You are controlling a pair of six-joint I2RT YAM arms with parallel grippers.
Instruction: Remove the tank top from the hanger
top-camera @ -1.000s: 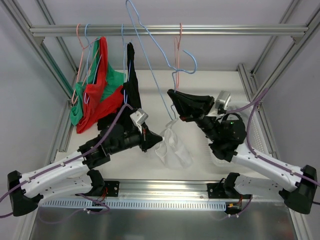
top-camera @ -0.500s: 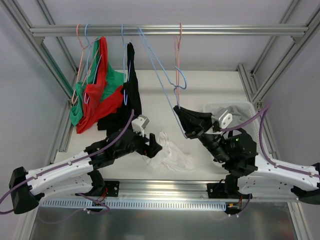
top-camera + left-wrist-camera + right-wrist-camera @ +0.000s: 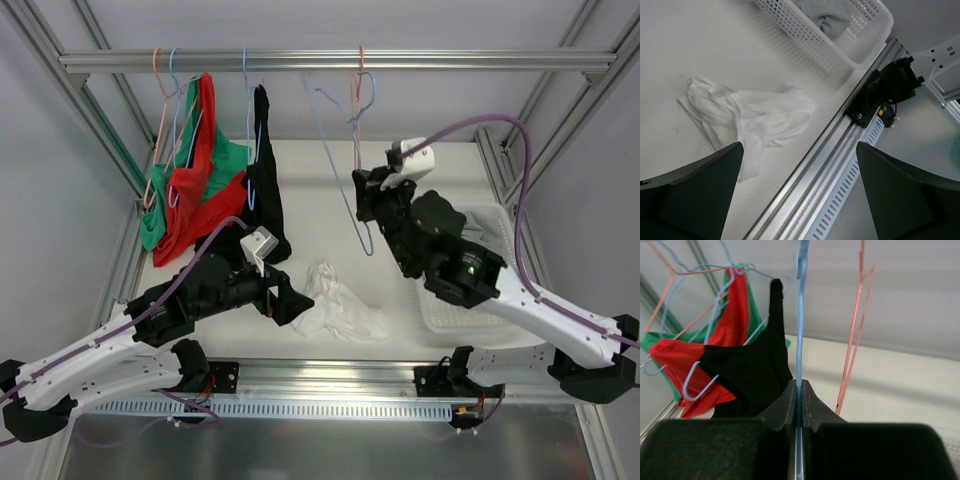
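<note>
A white table (image 3: 320, 185) carries two things. A crumpled white tank top (image 3: 750, 117) lies flat on it, just ahead of the left gripper (image 3: 798, 147) and framed between its spread fingers. A white mesh basket (image 3: 840, 47) stands on the table farther out from that gripper, beyond the tank top and apart from it.

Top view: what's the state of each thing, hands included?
left hand: open, empty.
right hand: shut on blue hanger.
blue hanger: bare.
white top: off the hanger, crumpled on the table.
basket: holds grey cloth.
black top: hung up.
</note>
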